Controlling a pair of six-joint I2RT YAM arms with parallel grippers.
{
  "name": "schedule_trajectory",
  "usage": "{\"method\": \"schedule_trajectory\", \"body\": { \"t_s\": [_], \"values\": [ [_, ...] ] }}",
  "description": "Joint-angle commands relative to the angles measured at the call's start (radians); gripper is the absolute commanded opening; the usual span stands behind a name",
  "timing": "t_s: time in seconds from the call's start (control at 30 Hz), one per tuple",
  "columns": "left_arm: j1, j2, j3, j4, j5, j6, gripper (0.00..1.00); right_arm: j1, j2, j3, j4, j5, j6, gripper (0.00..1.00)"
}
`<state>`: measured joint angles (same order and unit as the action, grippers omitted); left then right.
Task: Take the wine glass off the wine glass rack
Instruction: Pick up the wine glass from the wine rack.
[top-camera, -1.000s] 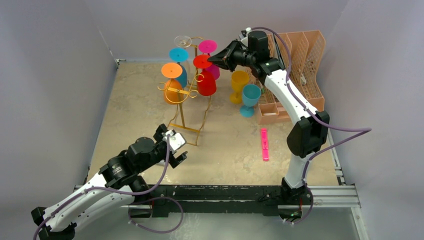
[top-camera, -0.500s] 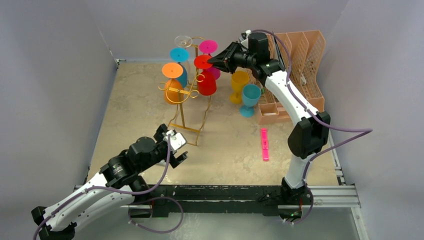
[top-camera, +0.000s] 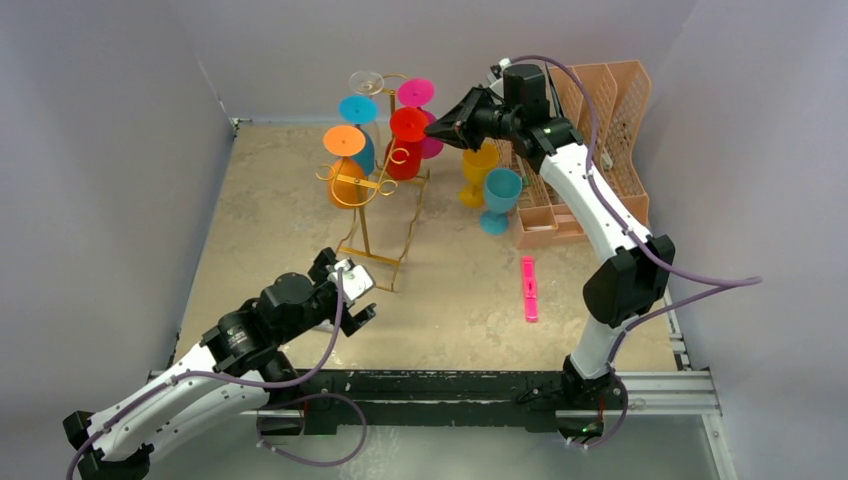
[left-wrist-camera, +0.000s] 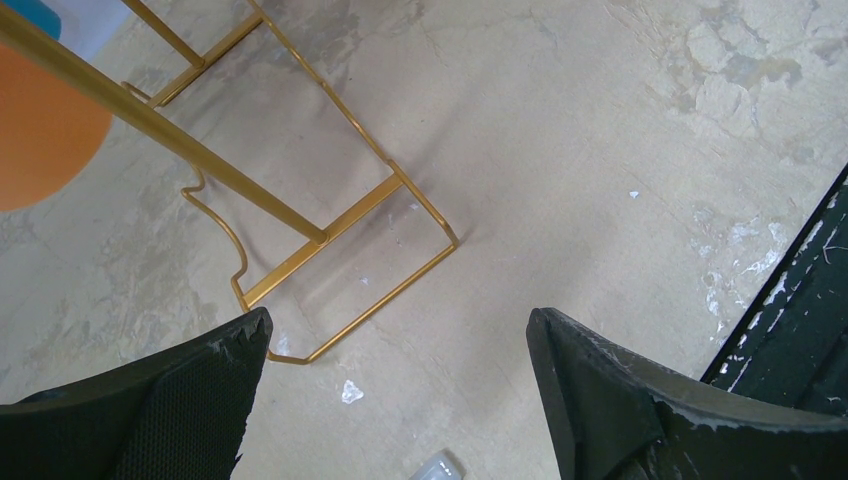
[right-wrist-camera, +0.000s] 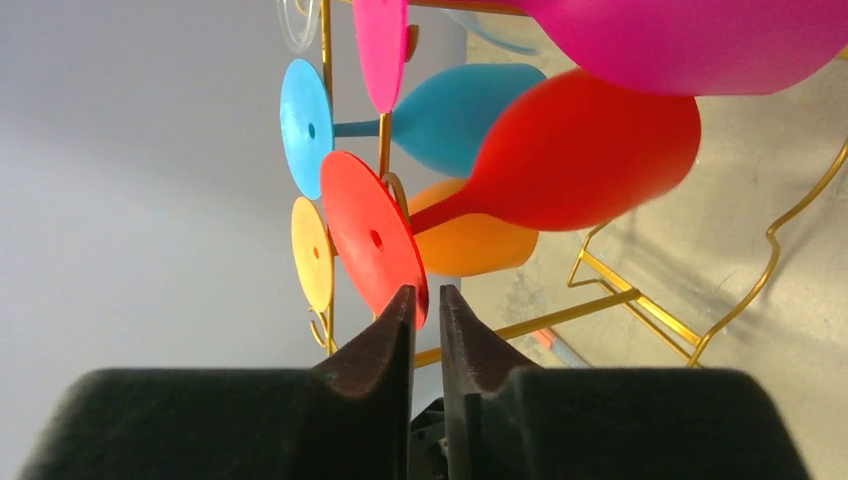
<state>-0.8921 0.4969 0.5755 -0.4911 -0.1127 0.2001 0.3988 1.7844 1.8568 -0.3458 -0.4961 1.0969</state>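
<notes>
Red wine glass (right-wrist-camera: 590, 150): inverted, stem tilted, foot uppermost; glossy red
Right gripper (right-wrist-camera: 422, 295): slightly open at the foot's rim
Left gripper (left-wrist-camera: 395, 335): gaping, empty

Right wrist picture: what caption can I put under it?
Right gripper slightly open at the foot of the red wine glass, by the gold rack.

left arm (top-camera: 170, 395) and right arm (top-camera: 585, 195): white shells, black joints, black wedge-shaped jaws, looping purple cables (top-camera: 700, 266).
</notes>
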Motion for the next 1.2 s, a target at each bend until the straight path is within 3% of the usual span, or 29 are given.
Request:
{"method": "schedule_trajectory", "body": {
  "t_s": [0.0, 0.1, 0.27, 0.43, 0.57, 0.87, 1.03, 1.17],
  "values": [
    [0.004, 0.002, 0.012, 0.019, -0.002, -0.020, 0.98, 0.000, -0.022, 0.024, -0.006, -0.019, -0.008, 0.23],
    [0.004, 0.001, 0.012, 0.019, -0.002, -0.020, 0.98, 0.000, -0.013, 0.003, 0.071, -0.064, 0.044, 0.34],
    [0.004, 0.012, 0.015, 0.032, -0.007, -0.020, 0.98, -0.002, 0.022, 0.035, 0.111, -0.094, 0.067, 0.38],
    [0.003, 0.023, 0.017, 0.021, -0.001, -0.020, 0.98, -0.001, 0.047, 0.076, 0.058, -0.070, 0.055, 0.34],
    [0.004, 0.018, 0.015, 0.020, 0.002, -0.018, 0.98, 0.000, 0.061, 0.125, -0.030, -0.049, 0.000, 0.22],
    [0.004, 0.025, 0.014, 0.017, 0.006, -0.015, 0.98, 0.000, 0.020, 0.123, -0.097, 0.016, -0.070, 0.08],
    [0.003, 0.028, 0.014, 0.019, 0.015, -0.013, 0.98, 0.001, 0.009, 0.115, -0.077, -0.003, -0.054, 0.00],
    [0.004, 0.023, 0.017, 0.019, 0.025, -0.011, 0.98, 0.000, 0.002, 0.074, 0.020, -0.055, 0.029, 0.00]
  ]
}}
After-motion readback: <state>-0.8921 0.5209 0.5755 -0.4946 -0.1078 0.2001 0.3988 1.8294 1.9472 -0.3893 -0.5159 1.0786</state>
